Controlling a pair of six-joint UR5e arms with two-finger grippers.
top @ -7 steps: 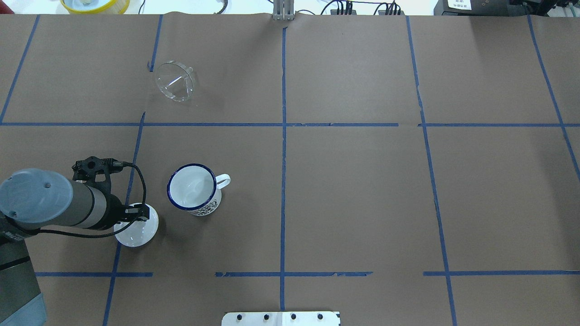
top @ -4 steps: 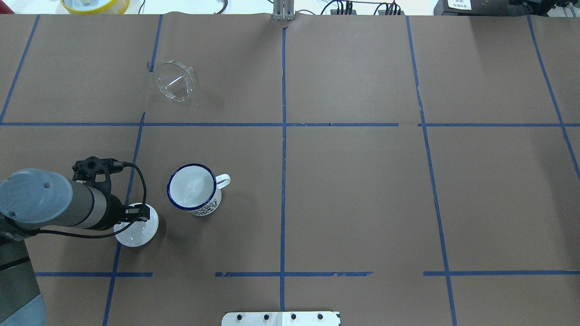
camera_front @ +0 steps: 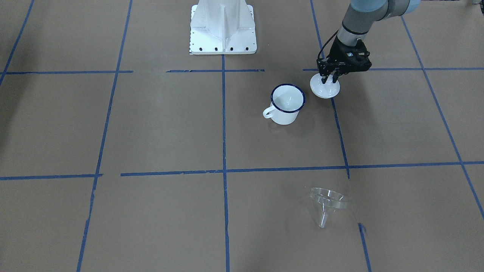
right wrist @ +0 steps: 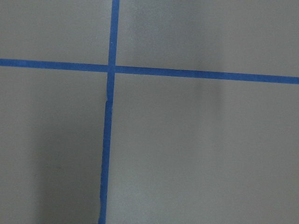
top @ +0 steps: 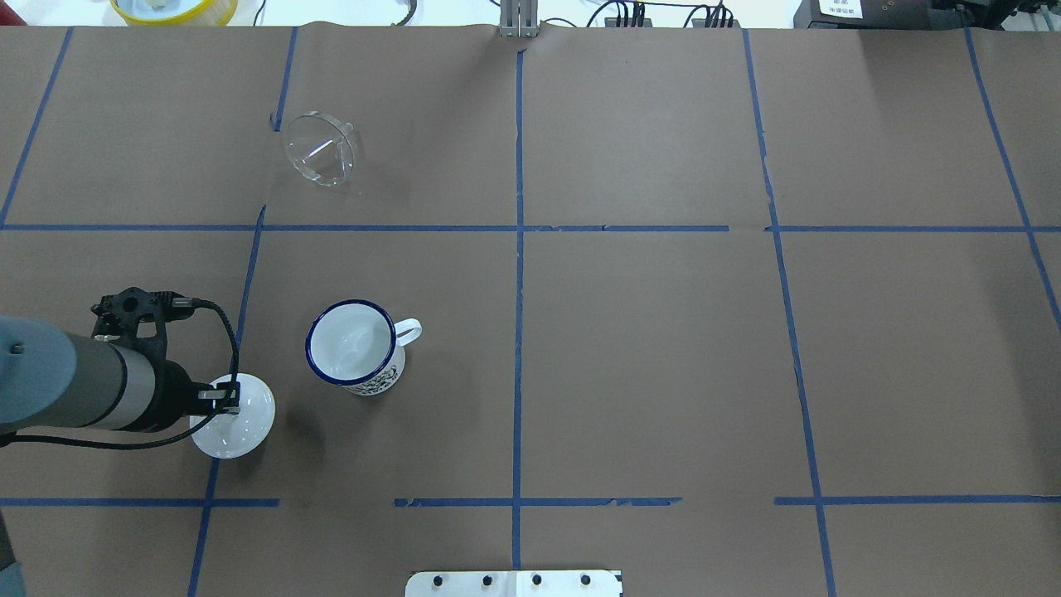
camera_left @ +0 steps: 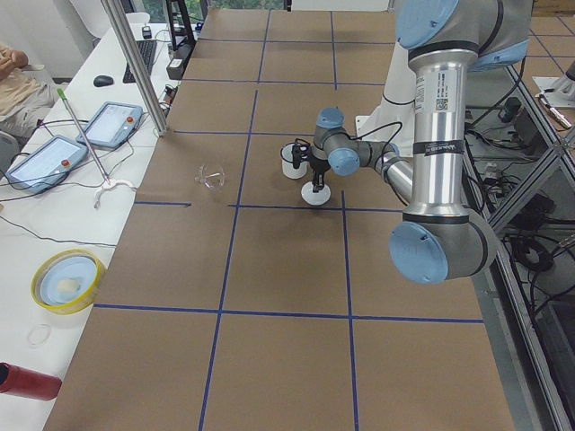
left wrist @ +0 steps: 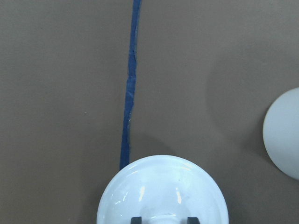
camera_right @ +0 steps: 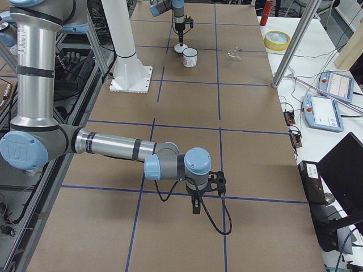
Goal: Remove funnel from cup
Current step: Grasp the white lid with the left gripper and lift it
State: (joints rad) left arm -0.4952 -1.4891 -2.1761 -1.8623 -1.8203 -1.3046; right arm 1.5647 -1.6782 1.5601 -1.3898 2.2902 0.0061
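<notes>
The clear funnel [top: 321, 149] lies on its side on the brown paper at the far left, well apart from the cup; it also shows in the front view [camera_front: 328, 202]. The cup [top: 355, 344], a white mug with a dark blue rim, stands upright and empty [camera_front: 287, 104], handle towards the table's middle. My left gripper [top: 220, 402] is shut on the knob of a round white lid [top: 236, 429] [camera_front: 324, 88] and holds it low over the paper, left of the cup. In the left wrist view the lid [left wrist: 161, 191] fills the bottom. My right gripper [camera_right: 195, 207] shows only in the exterior right view, so I cannot tell its state.
Blue tape lines [top: 518, 249] divide the brown paper into squares. The robot's white base plate [camera_front: 223, 26] sits at the near middle edge. A yellow-rimmed dish [top: 174, 8] and cables lie beyond the far edge. The right wrist view shows only paper and tape [right wrist: 112, 67].
My left arm has risen a little with the lid in its grip. The funnel and cup have not moved.
</notes>
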